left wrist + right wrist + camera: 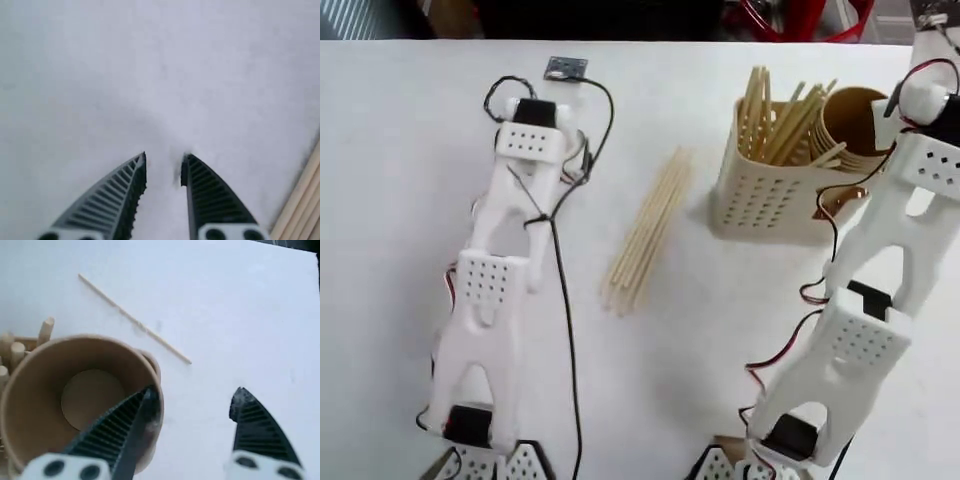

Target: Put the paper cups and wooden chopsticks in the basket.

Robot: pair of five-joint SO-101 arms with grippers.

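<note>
While the white table point(400, 200) carries everything, the basket point(770, 205) stands near its far edge, holding leaning chopsticks point(780, 115) and stacked paper cups point(855, 120). Beside the basket, toward the left arm point(510, 230), a loose bundle of chopsticks point(648, 232) lies flat. The left gripper point(164, 167) hangs over bare table just beyond that bundle, fingers slightly parted, holding nothing. The right gripper point(192, 400) hovers at the basket's cup end, fingers wide apart, empty. Behind the basket the room is dark, with something red point(770, 25).

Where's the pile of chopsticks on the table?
In the high view, the chopstick pile lies on the table between the left arm and the basket.
</note>
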